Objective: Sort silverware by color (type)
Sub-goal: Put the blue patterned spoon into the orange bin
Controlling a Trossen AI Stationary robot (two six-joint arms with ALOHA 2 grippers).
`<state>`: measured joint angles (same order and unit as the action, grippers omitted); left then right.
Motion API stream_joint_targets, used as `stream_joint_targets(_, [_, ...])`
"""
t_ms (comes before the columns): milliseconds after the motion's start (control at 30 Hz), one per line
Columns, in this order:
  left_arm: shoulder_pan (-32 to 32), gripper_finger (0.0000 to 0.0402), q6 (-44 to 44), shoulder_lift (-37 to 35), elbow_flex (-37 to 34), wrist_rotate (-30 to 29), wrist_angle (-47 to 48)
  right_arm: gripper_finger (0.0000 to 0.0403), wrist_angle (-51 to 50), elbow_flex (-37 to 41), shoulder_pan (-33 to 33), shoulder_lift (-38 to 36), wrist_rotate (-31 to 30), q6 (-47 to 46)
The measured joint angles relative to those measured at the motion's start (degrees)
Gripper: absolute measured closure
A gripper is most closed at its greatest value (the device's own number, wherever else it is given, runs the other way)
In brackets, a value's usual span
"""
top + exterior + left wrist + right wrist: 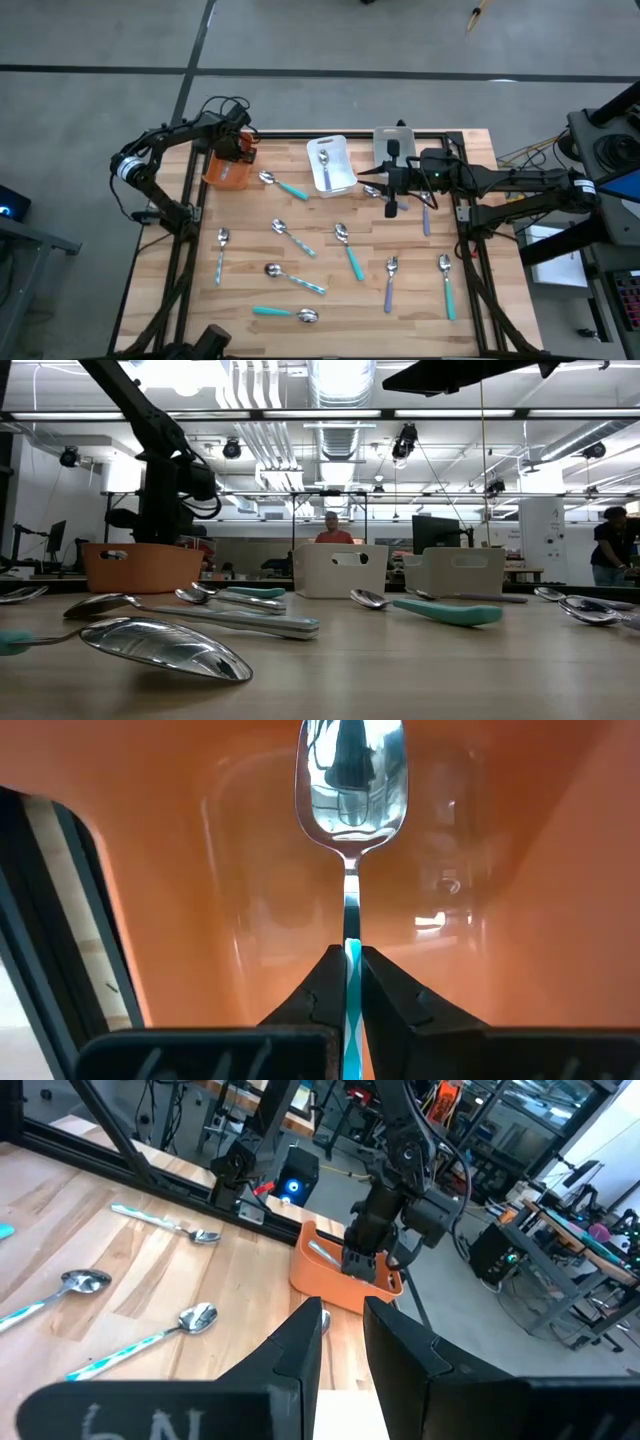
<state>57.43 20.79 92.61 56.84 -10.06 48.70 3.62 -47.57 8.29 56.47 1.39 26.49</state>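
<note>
- Silverware first: my left gripper [347, 982] is clenched on the striped handle of a spoon [350, 780], bowl pointing away from the fingers, inside the orange bin [520, 870].
- From above, I see that left gripper [238, 143] sitting over the orange bin [226, 172] at the table's far left corner.
- My right gripper [343, 1342] has a narrow gap between its fingers, and I see nothing between them.
- In the overhead view the right gripper [391, 190] hangs just in front of the grey bin [392, 146], beside the white bin [332, 165], which has one spoon lying in it.
- Just beside the right gripper lie a lavender-handled piece [425, 215] and a small spoon [371, 190].
- A teal-handled spoon [284, 185] lies next to the orange bin, between it and the white bin.
- Spread over the wooden table [240, 290] nearer to me: a pale-handled spoon [221, 250], two striped spoons [294, 238] and [294, 279], a teal spoon [349, 250], a lavender spoon [390, 283], a teal spoon [447, 285], and a teal spoon [284, 313] close to the near edge.
- At table height, spoon bowls [165, 647] fill the foreground, with the three bins behind.
- A person [331, 528] shows beyond the white bin, and another [610, 555] at the room's right side.
</note>
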Motion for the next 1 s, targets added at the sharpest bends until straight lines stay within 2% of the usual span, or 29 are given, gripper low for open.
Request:
stream_joint_targets(333, [0.00,0.0383,-0.11,1.10,0.00,-0.08,0.14,0.0335,0.02,0.00,0.00,-0.02,0.00,0.06])
stream_joint_targets(1000, [-1.25,0.0378,-0.78,1.10,0.00,-0.10,0.64,0.0335,0.02,0.00,0.00,0.00,0.00,0.12])
